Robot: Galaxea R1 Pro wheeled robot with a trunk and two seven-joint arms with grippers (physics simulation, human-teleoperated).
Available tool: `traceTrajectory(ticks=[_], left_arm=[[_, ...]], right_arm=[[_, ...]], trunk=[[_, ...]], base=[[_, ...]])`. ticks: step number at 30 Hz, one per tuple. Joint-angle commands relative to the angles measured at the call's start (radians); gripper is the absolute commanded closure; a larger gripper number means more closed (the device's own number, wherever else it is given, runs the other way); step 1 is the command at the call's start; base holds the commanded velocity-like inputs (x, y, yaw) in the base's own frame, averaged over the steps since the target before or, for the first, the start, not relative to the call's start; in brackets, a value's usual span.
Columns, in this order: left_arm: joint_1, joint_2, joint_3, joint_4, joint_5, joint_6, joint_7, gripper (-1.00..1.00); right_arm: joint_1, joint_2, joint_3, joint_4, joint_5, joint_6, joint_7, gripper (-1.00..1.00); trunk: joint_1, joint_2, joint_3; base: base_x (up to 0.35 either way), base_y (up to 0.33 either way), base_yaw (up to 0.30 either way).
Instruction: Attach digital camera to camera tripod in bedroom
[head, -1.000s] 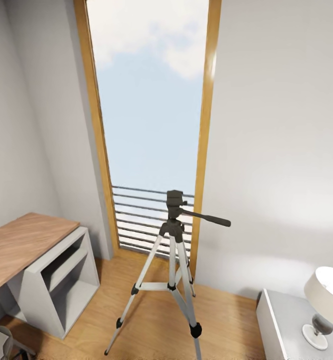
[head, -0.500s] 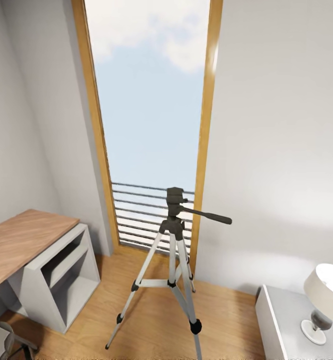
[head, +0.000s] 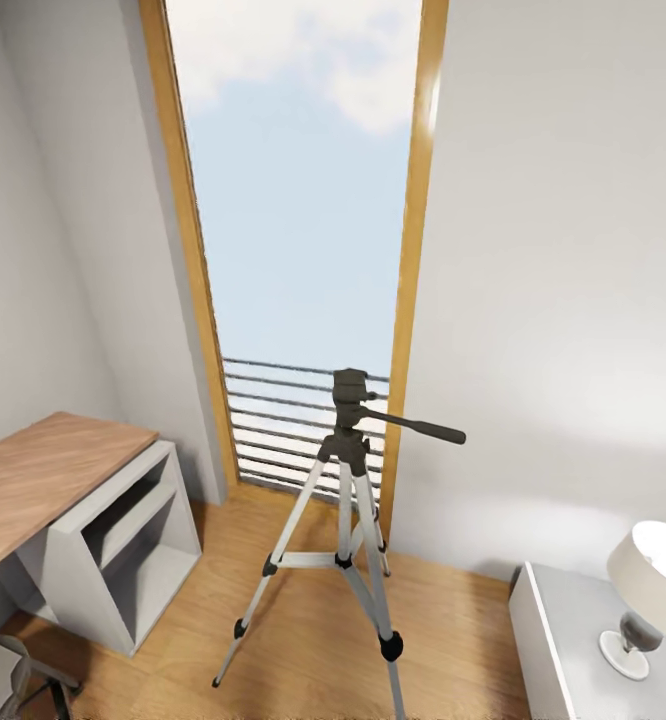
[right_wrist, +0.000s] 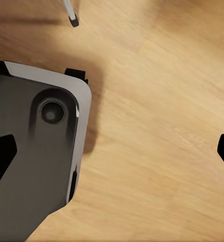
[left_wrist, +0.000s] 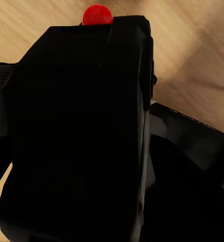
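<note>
The light wood floor (head: 303,640) carries the camera tripod (head: 345,560), its three black feet planted just before the window's foot. At the floor's left edge stands a white desk (head: 83,530) with a wooden top; at its right edge a white cabinet (head: 563,650) bears a lamp (head: 653,590).

home room: desk (head: 43,480), lamp (head: 658,590)
</note>
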Motion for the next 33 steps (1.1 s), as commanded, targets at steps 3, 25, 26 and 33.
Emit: traceTrajectory(ticks=[3, 25, 26, 33], left_arm=[[-0.001, 0.000, -0.009, 0.000, 0.005, -0.001, 0.004, 1.00], [-0.001, 0.000, -0.009, 0.000, 0.004, -0.001, 0.004, 1.00], [-0.001, 0.000, -0.009, 0.000, 0.004, -0.001, 0.004, 1.00], [-0.001, 0.000, -0.009, 0.000, 0.004, -0.001, 0.004, 1.00]], right_arm=[[-0.002, 0.000, 0.001, 0.004, 0.005, -0.007, 0.001, -1.00], [0.003, 0.000, 0.001, 0.003, 0.006, -0.013, 0.001, -1.00], [0.003, 0.000, 0.001, 0.003, 0.006, -0.013, 0.001, -1.00], [0.003, 0.001, 0.002, 0.003, 0.006, -0.013, 0.001, -1.00]], trunk=[[0.000, -0.002, -0.007], [0.000, -0.002, -0.043], [0.000, -0.002, -0.044], [0.000, -0.002, -0.056]], base=[[0.000, 0.000, 0.000], [0.000, 0.000, 0.000], [0.000, 0.000, 0.000], [0.000, 0.000, 0.000]])
